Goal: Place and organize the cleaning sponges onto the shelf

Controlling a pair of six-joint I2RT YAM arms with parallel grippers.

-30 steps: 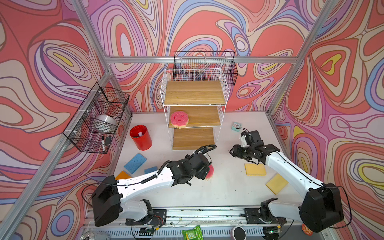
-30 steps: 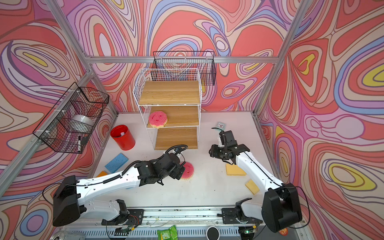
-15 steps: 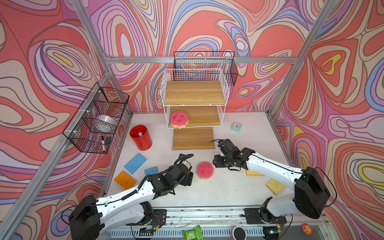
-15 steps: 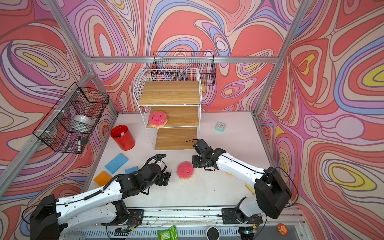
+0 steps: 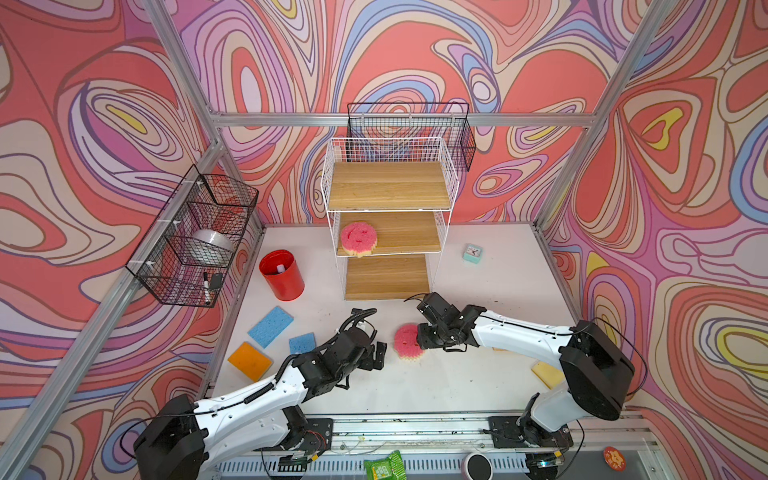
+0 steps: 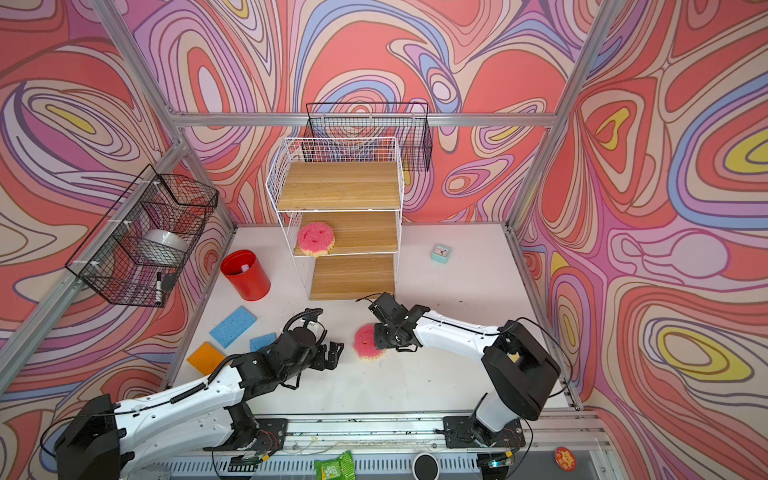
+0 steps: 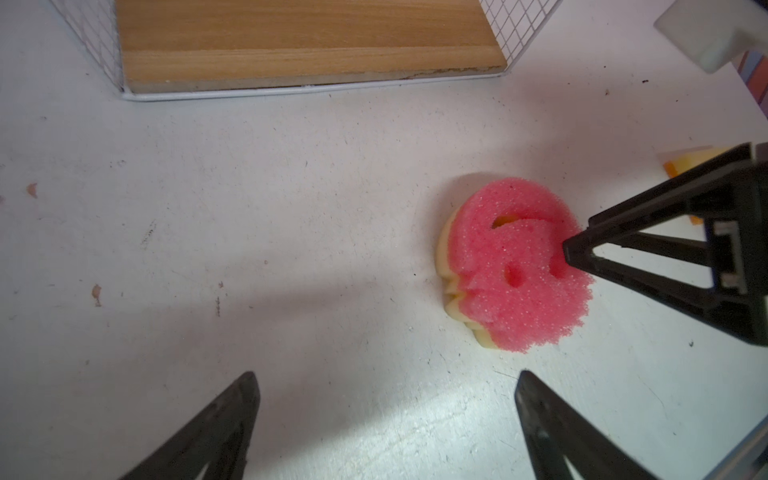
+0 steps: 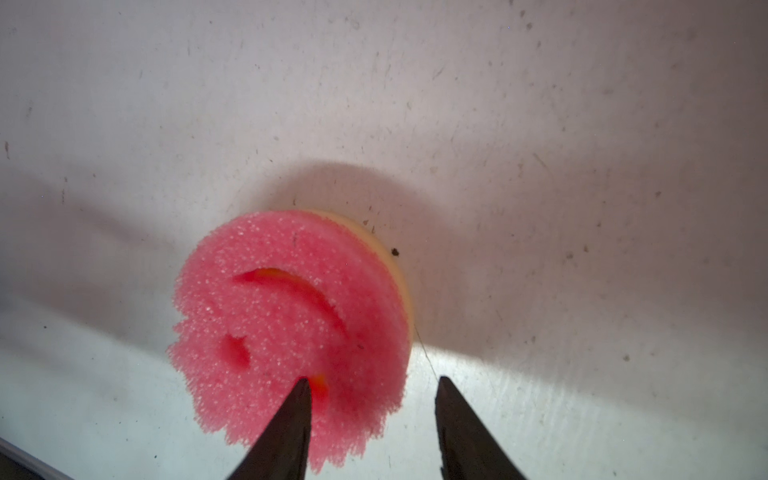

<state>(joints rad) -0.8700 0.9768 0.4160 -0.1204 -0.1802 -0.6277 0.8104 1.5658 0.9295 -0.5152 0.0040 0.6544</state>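
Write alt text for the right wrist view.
A round pink smiley-face sponge with a yellow underside lies on a scuffed white table. The right gripper straddles its edge, jaws apart: one black fingertip over an eye hole, the other above bare table.

On the desk [image 5: 478,374] lies a pink smiley sponge [image 5: 405,343], right end effector [image 5: 420,338] touching its edge, left end effector [image 5: 380,354] nearby, apart. A second pink sponge [image 5: 358,238] sits on the middle board of the shelf [image 5: 390,187].
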